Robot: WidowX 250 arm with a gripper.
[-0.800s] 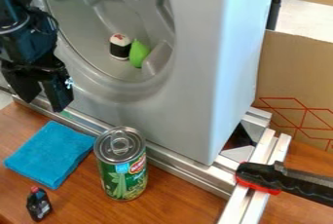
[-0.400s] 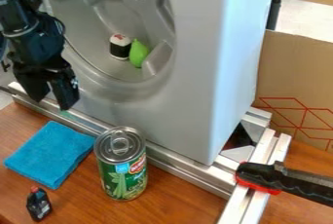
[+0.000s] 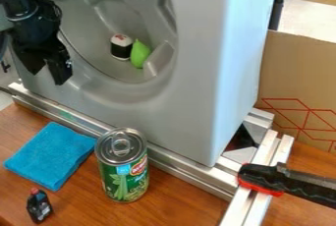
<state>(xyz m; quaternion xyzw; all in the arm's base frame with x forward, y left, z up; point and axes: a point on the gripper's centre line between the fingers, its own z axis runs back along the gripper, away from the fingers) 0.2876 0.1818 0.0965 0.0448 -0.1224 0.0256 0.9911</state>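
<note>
Nearest, on the wooden table (image 3: 177,190), see a dark bottle (image 3: 39,205) with a red cap and a green-labelled can (image 3: 123,166). Beyond them, find the blue cloth (image 3: 51,154), flat and squarish, below the gripper (image 3: 47,78) and well apart from it. Can make out parted fingertips, holding nothing, before a grey drum housing (image 3: 190,72); farther back, see brown cardboard (image 3: 298,77).

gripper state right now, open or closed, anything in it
Gripper: open, with nothing visible between its fingers, in front of the grey housing.
</note>
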